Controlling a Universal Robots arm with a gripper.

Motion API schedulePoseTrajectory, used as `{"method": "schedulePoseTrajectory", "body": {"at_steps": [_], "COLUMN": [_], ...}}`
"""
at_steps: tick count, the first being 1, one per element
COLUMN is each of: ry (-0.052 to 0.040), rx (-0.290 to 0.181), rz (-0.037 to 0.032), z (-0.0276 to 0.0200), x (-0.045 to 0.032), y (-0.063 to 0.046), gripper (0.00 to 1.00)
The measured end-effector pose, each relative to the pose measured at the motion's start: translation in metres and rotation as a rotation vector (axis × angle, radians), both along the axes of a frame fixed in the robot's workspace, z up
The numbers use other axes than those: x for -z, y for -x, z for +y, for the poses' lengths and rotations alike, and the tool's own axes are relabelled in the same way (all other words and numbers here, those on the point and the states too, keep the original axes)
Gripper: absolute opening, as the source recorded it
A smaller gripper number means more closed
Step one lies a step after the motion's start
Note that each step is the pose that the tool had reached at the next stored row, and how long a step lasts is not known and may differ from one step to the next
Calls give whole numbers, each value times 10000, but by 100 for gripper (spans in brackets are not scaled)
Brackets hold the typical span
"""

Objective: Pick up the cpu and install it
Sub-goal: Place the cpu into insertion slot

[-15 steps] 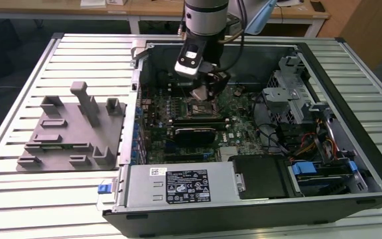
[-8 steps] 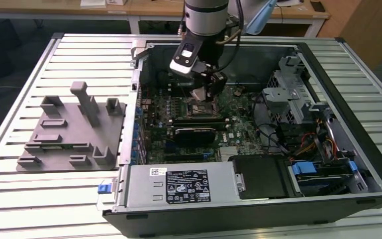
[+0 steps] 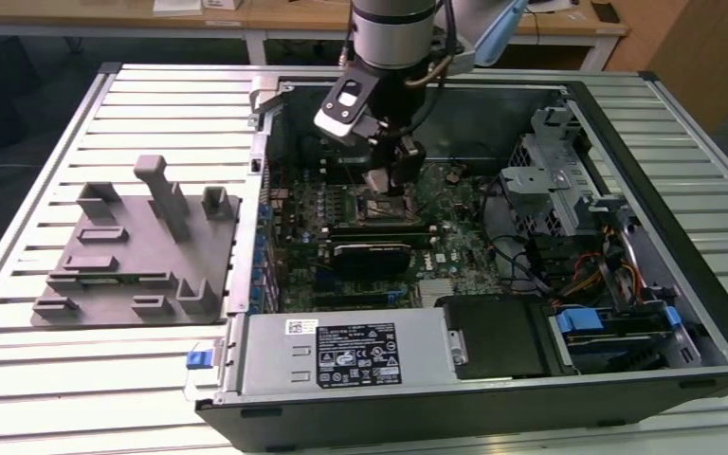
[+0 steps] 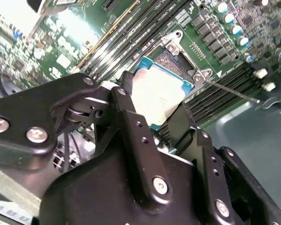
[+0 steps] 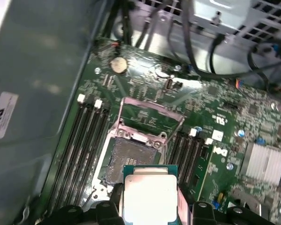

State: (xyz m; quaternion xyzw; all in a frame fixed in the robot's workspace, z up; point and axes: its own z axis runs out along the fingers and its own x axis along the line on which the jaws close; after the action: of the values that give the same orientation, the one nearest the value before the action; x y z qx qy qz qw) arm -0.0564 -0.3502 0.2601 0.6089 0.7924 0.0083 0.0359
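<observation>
- Here, the cpu (image 4: 161, 93) is clamped by opposite edges between the jaws of the gripper (image 4: 155, 105).
- It is held close above the open socket (image 5: 131, 159) on the motherboard (image 5: 225, 126), inside the computer case (image 3: 491, 412).
- The socket's load plate (image 5: 150, 115) is seen raised.

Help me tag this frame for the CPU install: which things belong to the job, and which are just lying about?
Job: gripper, shut on the cpu; open motherboard socket.
Lying about: grey tray; power supply; finned heatsink; coin battery.
</observation>
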Motion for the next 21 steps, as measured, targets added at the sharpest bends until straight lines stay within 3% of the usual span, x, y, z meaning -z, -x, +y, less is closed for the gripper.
{"method": "schedulePoseTrajectory", "body": {"at_steps": [5, 6, 11, 21], "ry": [1, 0, 1, -64], "rx": [916, 1275, 2041, 2265], "rz": [0, 0, 0, 7], "z": [0, 0, 0, 61], "x": [15, 22, 42, 120], "y": [0, 0, 0, -17], "gripper": [54, 54, 54, 54]}}
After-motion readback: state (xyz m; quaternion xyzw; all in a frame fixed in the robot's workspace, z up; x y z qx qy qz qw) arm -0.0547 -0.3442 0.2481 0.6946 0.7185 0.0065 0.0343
